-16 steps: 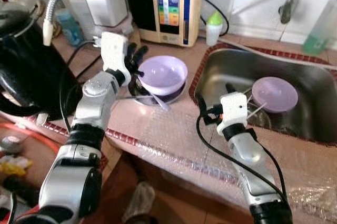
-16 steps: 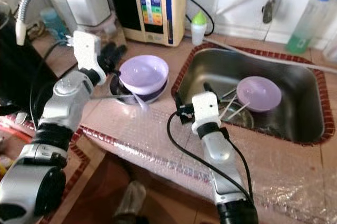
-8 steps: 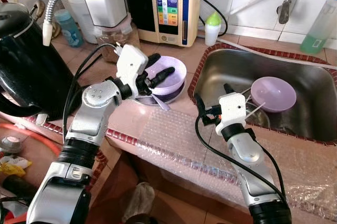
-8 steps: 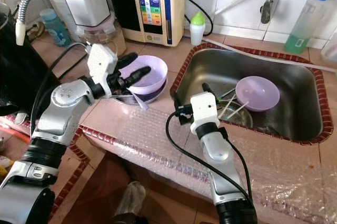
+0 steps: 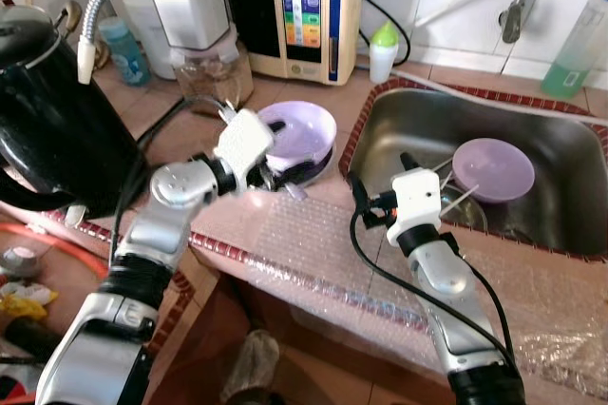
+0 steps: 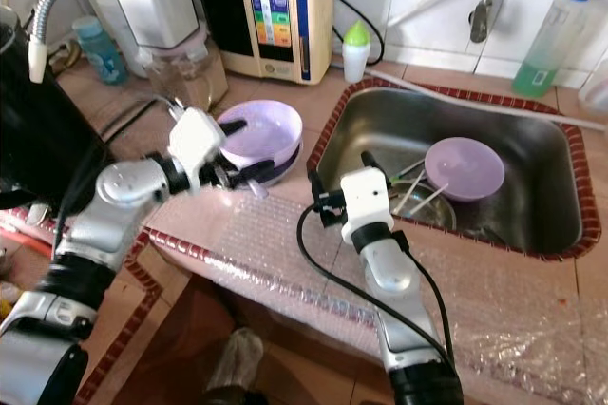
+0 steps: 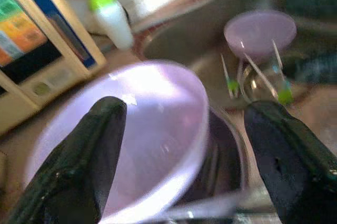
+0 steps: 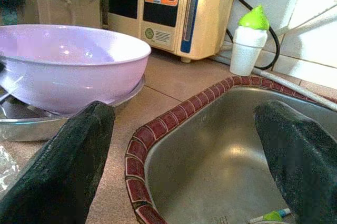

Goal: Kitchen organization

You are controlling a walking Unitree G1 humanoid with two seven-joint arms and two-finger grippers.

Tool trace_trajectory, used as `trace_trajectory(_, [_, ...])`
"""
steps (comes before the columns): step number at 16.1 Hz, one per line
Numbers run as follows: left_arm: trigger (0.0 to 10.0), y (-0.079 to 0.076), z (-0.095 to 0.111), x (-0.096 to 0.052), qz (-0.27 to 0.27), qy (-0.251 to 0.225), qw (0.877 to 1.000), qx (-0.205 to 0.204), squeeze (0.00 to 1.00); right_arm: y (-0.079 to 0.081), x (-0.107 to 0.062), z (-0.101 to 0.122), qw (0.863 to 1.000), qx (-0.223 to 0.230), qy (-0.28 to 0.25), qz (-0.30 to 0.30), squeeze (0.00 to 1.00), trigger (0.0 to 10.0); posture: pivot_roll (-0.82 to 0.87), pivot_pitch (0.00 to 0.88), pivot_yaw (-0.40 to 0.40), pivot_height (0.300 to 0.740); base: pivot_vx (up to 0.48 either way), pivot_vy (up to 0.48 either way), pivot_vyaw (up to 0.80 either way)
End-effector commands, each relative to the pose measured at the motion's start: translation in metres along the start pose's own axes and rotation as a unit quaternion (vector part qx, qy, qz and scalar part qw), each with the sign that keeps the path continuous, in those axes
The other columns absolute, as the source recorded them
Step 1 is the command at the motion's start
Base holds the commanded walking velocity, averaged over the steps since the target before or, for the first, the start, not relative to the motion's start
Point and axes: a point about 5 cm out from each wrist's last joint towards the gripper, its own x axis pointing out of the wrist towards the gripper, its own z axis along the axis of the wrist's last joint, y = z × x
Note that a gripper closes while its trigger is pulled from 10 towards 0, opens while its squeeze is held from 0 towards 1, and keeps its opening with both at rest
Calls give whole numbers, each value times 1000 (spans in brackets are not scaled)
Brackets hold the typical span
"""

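The shallow lilac plastic bowl (image 5: 302,131) is sitting in a flat steel dish (image 8: 31,121) on the pink speckled counter (image 5: 313,234), just beside the stainless steel sink (image 5: 570,205). The left gripper (image 5: 274,175) is reaching at the bowl's near rim, its 2 black fingers (image 7: 87,155) spread wide to either side of it and holding nothing. The right gripper (image 8: 179,176) is hanging over the sink's brick-red edge, its fingers also wide apart and empty. A 2nd lilac bowl (image 6: 464,168) is lying in the sink. The bowl is probably light, stiff and somewhat slippery, so pinching the rim wall, 1 finger inside and 1 outside, seems the surest hold.
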Motion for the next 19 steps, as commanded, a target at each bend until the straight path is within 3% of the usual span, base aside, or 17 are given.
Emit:
trace_trajectory(1, [10000,-1,-4,2,-12,14,1000,11,0,2,0,1,1000,1,-4,1,0,10000,-64,0,96,740,0,0,0])
trace_trajectory(7, [10000,8,-18,7,32,29,999,-5,0,1,-3,1,1000,0,-2,0,0,10000,-91,0,95,740,0,0,0])
trace_trajectory(8, [4196,11,-19,8,47,27,998,-17,0,0,-4,1,1000,-1,-1,0,0,10000,-93,0,93,740,0,0,0])
trace_trajectory(9, [235,12,-18,10,46,24,999,-15,0,-1,-5,1,1000,-2,0,-1,0,10000,-93,0,92,740,0,0,0])
trace_trajectory(19, [0,5,-20,18,-2,23,1000,-4,0,4,-5,-1,1000,1,9,14,0,10000,-89,0,86,740,0,0,0])
